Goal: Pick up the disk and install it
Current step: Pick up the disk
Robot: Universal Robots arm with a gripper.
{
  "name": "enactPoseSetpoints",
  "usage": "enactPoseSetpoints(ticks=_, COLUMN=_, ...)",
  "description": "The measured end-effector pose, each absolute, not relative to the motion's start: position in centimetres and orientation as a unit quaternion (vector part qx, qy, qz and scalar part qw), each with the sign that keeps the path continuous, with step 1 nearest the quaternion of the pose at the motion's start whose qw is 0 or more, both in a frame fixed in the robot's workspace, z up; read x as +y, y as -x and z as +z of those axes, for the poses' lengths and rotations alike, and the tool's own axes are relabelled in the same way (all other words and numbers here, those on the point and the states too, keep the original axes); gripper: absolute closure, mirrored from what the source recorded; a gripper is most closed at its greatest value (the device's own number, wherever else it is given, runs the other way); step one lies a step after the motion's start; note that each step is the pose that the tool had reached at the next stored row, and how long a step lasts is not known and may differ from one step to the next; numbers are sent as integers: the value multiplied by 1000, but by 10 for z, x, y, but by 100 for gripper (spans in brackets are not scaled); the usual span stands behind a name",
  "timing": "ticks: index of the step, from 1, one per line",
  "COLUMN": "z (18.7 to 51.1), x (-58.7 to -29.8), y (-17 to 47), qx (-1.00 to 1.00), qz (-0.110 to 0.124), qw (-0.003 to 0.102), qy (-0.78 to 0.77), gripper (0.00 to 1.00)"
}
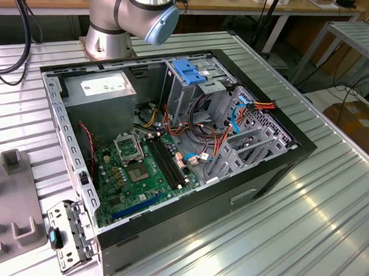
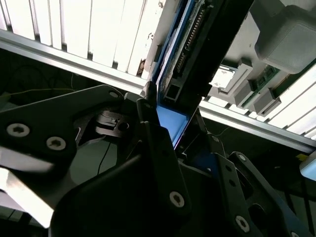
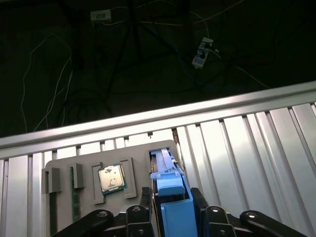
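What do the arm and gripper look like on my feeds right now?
The arm has silver-grey rounded joints, one with a light blue end cap, on a silver base. The gripper is black: flat angular link plates pinned with silver screws, and narrow black fingers.

Even overhead light fills the exterior view, streaking glare across the ribbed table (image 1: 310,225) and leaving soft shadow inside the computer case (image 1: 111,115). In the second wrist view the slats burn white behind the near-black gripper (image 2: 170,116), which clamps the disk (image 2: 192,59). In the first wrist view the floor (image 3: 98,74) lies dark.
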State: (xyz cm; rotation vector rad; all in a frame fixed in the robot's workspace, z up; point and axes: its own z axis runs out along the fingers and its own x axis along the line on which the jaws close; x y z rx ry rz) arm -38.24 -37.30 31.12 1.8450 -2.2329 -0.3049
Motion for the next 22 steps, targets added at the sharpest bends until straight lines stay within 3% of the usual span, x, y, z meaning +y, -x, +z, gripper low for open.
enactPoseSetpoints(ticks=7, z=311, x=-373, y=382, qx=-762, qz=-104, qw=114, qy=-629, gripper=55)
enactPoseSetpoints(ticks=9, z=311, x=-373, y=382, qx=-762, qz=-104, qw=114, qy=-629, gripper=61)
enactPoseSetpoints(ticks=22, z=311, x=-373, y=382, qx=-761, qz=-104, qw=114, qy=-630, gripper=62)
